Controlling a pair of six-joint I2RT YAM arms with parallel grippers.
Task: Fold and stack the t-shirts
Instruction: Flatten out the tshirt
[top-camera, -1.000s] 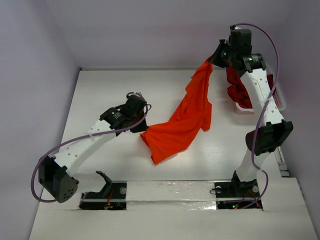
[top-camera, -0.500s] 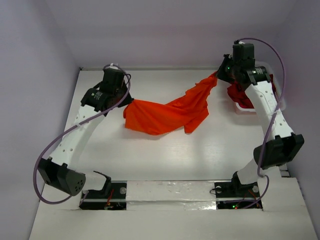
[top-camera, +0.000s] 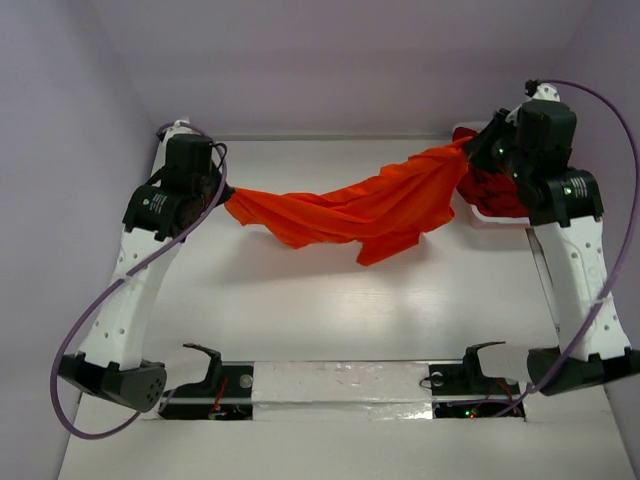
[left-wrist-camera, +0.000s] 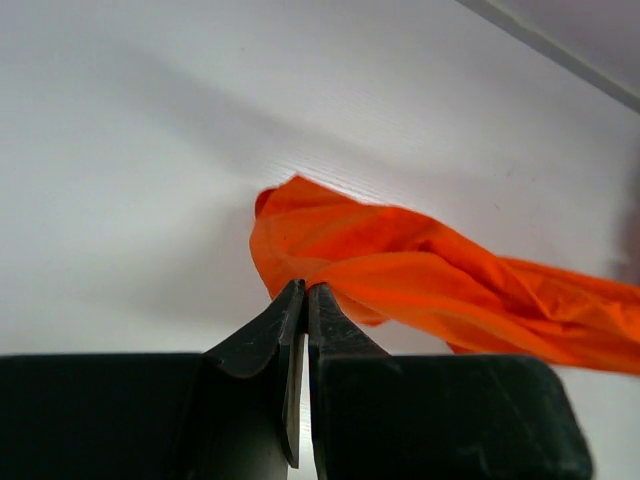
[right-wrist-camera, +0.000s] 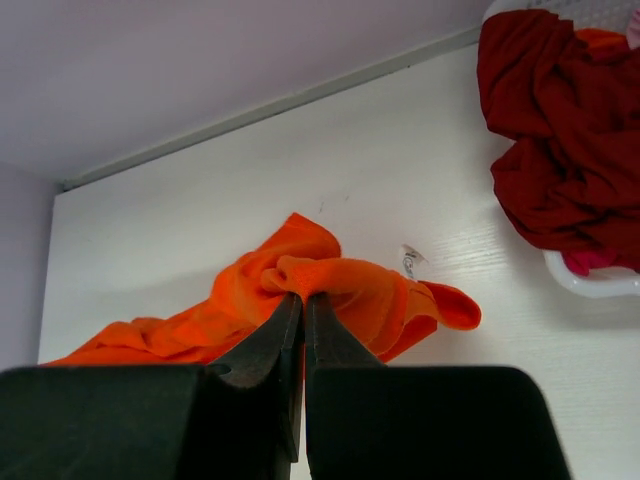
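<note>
At the upper left of the overhead view, the left gripper (top-camera: 224, 202) had swung out from its spot near the middle of the table (top-camera: 330, 320) a second earlier. Its fingers were pressed fully together on one bunched end of the orange shirt (top-camera: 350, 208); the left wrist view showed the cloth pinched right at the tips.

Across the middle of the frame, the shirt no longer hung in a long drape from the right side with its lower part heaped on the table. It was pulled into a sagging band between the two arms, with a loose flap dropping from its centre. Whether that flap touched the table could not be told.

At the upper right, the right gripper (top-camera: 472, 152) had shifted further right, its fingers likewise clamped tight on the other end. Just beyond it, the dark red shirts (top-camera: 495, 185) lay heaped in the basket (top-camera: 492, 216).

The spread suggests the arms were opening the shirt out so it could be laid flat. Folding looked not yet begun, and no stack showed anywhere.
</note>
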